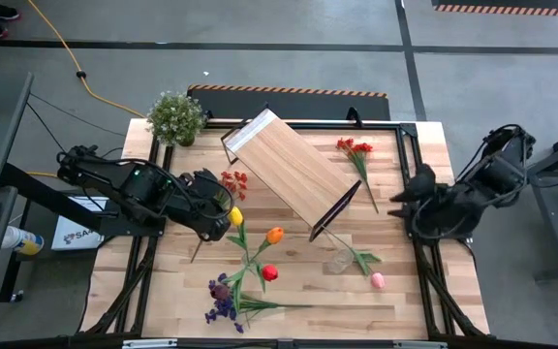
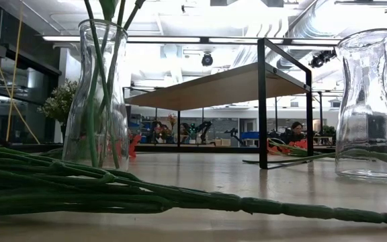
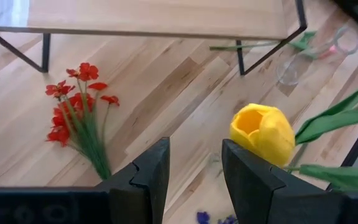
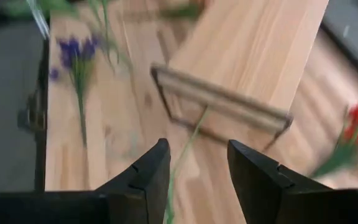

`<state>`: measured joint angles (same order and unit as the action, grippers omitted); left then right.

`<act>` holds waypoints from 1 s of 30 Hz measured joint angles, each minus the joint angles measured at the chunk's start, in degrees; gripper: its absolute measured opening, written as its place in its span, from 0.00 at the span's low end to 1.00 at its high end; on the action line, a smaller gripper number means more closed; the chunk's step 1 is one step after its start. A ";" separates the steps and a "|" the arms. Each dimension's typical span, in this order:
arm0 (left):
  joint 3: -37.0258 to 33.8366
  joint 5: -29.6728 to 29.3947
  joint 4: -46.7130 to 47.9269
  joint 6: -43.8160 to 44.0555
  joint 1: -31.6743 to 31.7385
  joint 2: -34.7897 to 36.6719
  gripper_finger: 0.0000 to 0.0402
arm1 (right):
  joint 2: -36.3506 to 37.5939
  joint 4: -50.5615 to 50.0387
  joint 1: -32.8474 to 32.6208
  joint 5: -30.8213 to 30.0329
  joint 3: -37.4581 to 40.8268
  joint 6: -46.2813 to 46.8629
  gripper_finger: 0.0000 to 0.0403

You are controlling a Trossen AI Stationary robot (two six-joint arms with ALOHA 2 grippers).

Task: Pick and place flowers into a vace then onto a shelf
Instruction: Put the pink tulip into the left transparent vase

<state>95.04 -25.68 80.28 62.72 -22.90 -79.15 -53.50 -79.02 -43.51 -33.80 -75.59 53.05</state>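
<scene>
Flowers [image 1: 250,267] lie scattered across the lower middle of the high view, a yellow tulip [image 1: 235,216] on their upper-left edge. Above them the shelf [image 1: 289,170] sits diagonally at centre. At middle left, the left gripper [image 1: 211,215] hovers beside that tulip, jaws partly open, holding nothing. At middle right, the right gripper [image 1: 400,197] is moving, jaws partly open and empty.

Around the one long light-wood shelf on its black metal frame [image 1: 289,173]: two clear glass vases [image 2: 371,101] – one on each side of it in the low view – two red small-blossom sprays [image 1: 234,182], one purple spray [image 1: 223,302], one bushy green potted plant [image 1: 175,117] – and five tulips: yellow [image 1: 234,215], orange [image 1: 275,235], red [image 1: 269,272], maroon [image 1: 220,288], pink [image 1: 377,280].
</scene>
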 joint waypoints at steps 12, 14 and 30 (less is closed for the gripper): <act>0.00 -0.43 -0.99 2.31 0.00 -0.02 0.45 | -4.07 -2.46 0.01 14.47 6.79 6.53 0.37; 0.00 -0.44 -0.96 2.31 0.00 -0.02 0.45 | -3.65 -0.44 0.01 15.13 10.60 6.96 0.37; 0.00 -0.52 0.98 2.31 0.00 -0.02 0.45 | 0.69 38.65 3.38 27.00 39.14 9.02 0.35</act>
<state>95.04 -26.20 81.26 65.04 -22.90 -79.18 -52.82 -40.37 -40.13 -6.80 -36.45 62.07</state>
